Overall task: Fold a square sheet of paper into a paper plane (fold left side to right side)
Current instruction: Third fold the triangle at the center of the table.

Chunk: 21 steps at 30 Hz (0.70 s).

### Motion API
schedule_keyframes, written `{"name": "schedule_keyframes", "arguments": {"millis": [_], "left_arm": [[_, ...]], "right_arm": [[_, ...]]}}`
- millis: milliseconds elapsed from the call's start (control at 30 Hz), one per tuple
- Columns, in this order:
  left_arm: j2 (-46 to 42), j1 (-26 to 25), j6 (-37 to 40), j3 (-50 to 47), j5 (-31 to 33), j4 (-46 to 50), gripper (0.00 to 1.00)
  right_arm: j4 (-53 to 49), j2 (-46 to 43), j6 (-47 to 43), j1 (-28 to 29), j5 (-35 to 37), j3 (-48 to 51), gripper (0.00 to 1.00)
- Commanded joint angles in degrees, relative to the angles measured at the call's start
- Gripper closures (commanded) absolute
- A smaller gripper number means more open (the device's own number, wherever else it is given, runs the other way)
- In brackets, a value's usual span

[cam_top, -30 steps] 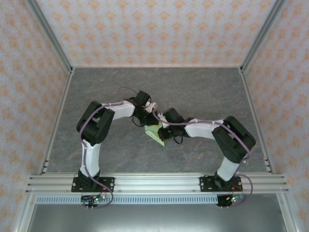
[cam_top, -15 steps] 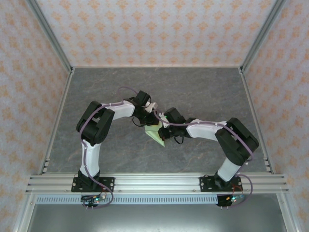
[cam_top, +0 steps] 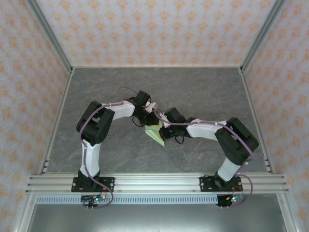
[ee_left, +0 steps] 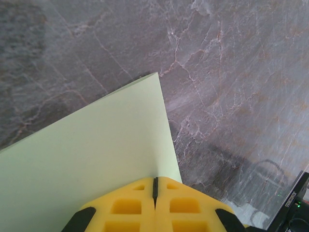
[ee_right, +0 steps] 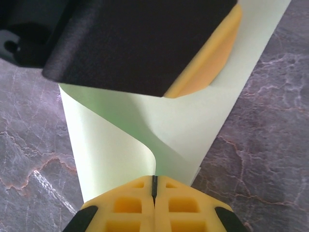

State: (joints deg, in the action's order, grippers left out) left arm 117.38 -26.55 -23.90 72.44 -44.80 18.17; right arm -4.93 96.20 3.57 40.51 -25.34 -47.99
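lying between left tool, right tool (paper, pinched)

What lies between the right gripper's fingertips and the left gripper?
The square sheet of paper: in the right wrist view it runs, curled, from the shut right gripper up to the left gripper and its yellow pad.

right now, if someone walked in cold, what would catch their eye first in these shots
The pale-green sheet of paper at mid-table, with both arms meeting over it. In the right wrist view the right gripper, shut, holds a flap that curls up off the sheet. The left gripper, also shut, sits at the sheet's edge, and the grey marbled table lies all round.
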Motion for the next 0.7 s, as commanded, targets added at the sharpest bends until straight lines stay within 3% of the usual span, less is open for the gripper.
{"name": "schedule_keyframes", "arguments": {"millis": [0, 667], "left_arm": [[1.21, -0.61, 1.05, -1.47, 2.08, 3.54, 0.95], [1.27, -0.54, 1.15, -1.41, 1.91, 3.53, 0.95]], "right_arm": [[-0.29, 1.08, 0.74, -0.61, 0.18, -1.18, 0.99], [-2.05, 3.30, 0.28, -0.61, -0.14, -3.00, 0.98]]}}
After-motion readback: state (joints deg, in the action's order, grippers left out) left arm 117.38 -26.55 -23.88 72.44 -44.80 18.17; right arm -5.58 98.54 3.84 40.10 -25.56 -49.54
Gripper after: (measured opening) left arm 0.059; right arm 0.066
